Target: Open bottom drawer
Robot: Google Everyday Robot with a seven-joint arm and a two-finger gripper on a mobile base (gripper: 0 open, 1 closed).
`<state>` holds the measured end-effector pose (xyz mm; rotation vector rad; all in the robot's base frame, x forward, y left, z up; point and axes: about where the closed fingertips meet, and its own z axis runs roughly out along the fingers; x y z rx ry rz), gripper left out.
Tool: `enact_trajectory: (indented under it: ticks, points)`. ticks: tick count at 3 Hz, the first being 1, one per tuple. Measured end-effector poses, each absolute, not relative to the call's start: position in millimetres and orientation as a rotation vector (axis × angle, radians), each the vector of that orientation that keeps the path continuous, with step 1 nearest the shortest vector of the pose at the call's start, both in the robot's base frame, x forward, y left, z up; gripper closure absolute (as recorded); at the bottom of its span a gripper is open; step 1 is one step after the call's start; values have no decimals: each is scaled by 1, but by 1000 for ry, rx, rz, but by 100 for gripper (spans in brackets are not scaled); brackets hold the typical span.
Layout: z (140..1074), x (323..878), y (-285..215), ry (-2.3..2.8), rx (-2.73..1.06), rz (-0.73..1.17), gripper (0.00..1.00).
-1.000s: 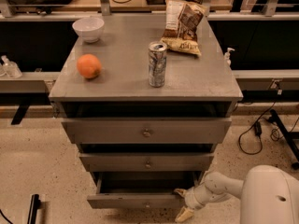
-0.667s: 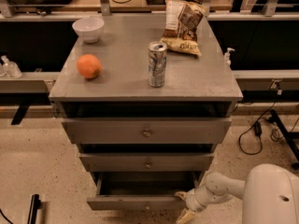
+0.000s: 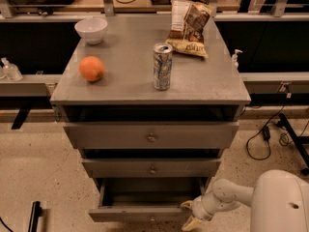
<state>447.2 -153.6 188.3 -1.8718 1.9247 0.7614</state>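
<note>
The bottom drawer (image 3: pixel 140 213) of the grey cabinet (image 3: pixel 125 52) stands pulled out toward the camera, further forward than the two above it, so that its dark inside shows behind the slim front, and its small round knob (image 3: pixel 152 218) sits low on that front at the middle. The gripper (image 3: pixel 188 214) is at the right end of this drawer front, down near the floor, on the end of a white arm (image 3: pixel 227 195) that reaches in from the robot's rounded white body (image 3: pixel 280 202) at the lower right; the gripper is open, not clamped on the front. Above, the middle drawer (image 3: pixel 152 168) and the widest top drawer (image 3: pixel 150 136) are each slightly ajar. On the cabinet top an orange (image 3: pixel 91 68) lies at the left, a white bowl (image 3: pixel 91 29) stands behind it, a drinks can (image 3: pixel 162 66) stands upright near the middle, and a chip bag (image 3: pixel 189 27) lies behind the can
</note>
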Motion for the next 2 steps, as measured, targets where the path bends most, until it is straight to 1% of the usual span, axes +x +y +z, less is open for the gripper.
enact_trajectory:
  ticks: [1,2]
  points:
    - [188,447,-154,1925,-1872,761,27]
    - [188,447,-153,1924,-1872,763,0]
